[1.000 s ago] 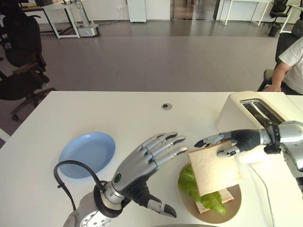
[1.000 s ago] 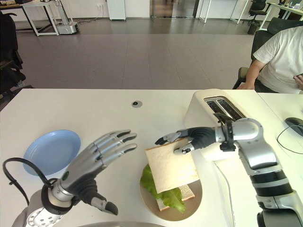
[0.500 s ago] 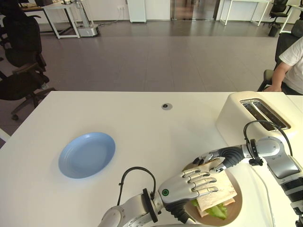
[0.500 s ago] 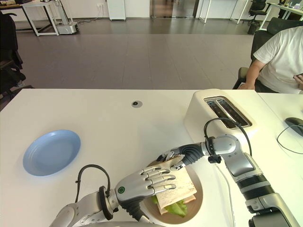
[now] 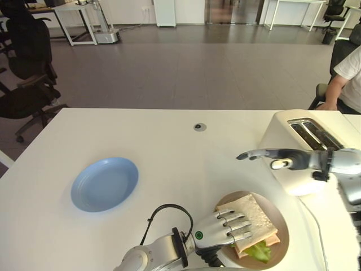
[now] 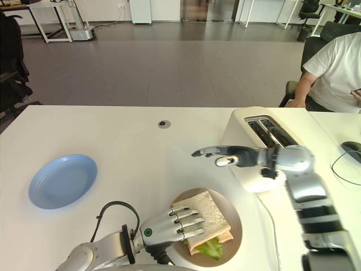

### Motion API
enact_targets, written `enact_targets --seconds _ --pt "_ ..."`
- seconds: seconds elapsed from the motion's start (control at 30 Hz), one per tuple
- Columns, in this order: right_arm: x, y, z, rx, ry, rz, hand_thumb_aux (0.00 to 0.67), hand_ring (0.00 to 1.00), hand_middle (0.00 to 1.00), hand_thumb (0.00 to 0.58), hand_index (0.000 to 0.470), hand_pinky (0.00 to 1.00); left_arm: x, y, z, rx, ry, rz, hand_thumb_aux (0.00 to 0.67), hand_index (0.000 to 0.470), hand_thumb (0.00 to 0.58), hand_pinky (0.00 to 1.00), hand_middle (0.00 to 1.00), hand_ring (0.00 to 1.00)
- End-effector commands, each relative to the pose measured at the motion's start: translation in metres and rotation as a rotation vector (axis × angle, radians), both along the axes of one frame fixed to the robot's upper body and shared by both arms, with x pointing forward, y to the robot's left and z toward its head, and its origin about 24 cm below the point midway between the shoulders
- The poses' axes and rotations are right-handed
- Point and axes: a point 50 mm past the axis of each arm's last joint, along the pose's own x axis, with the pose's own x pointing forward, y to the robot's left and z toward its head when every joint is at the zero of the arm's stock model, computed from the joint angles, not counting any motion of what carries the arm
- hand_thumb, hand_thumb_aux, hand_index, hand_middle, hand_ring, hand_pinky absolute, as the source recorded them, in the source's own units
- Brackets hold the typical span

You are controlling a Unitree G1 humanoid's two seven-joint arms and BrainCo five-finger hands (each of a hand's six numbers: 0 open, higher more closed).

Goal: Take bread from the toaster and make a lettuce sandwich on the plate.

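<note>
At the near edge of the white table [image 5: 169,147], the left hand [image 5: 228,224] is laid with fingers stretched flat on the left side of the top white bread slice [image 5: 256,212], nothing being gripped. Green lettuce [image 5: 258,252] is seen poking out beneath that slice, and all of it is borne by a round brown plate [image 5: 284,232]. The right hand [image 5: 275,159] is held spread and empty above the table, just before the white two-slot toaster [image 5: 296,132]. A round light-blue plate [image 5: 104,183] is set well apart to the left. A dark computer mouse [image 6: 354,150] is shown at the right eye view's right edge.
</note>
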Motion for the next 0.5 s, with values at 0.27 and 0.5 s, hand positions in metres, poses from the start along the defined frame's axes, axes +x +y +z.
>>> enact_targets --seconds 0.27,0.5 --pt "-0.080 -0.047 -0.022 -0.358 0.157 0.160 0.670 1.00 1.00 0.580 0.470 1.00 0.000 0.060 0.080 -0.503 0.146 0.078 0.670 0.470 0.580 1.00 1.00 1.00" --pt "-0.111 -0.026 -0.077 -0.423 0.358 0.302 0.670 1.00 1.00 0.580 0.470 1.00 -0.034 0.076 -0.009 0.037 0.664 0.055 0.670 0.470 0.580 1.00 1.00 1.00"
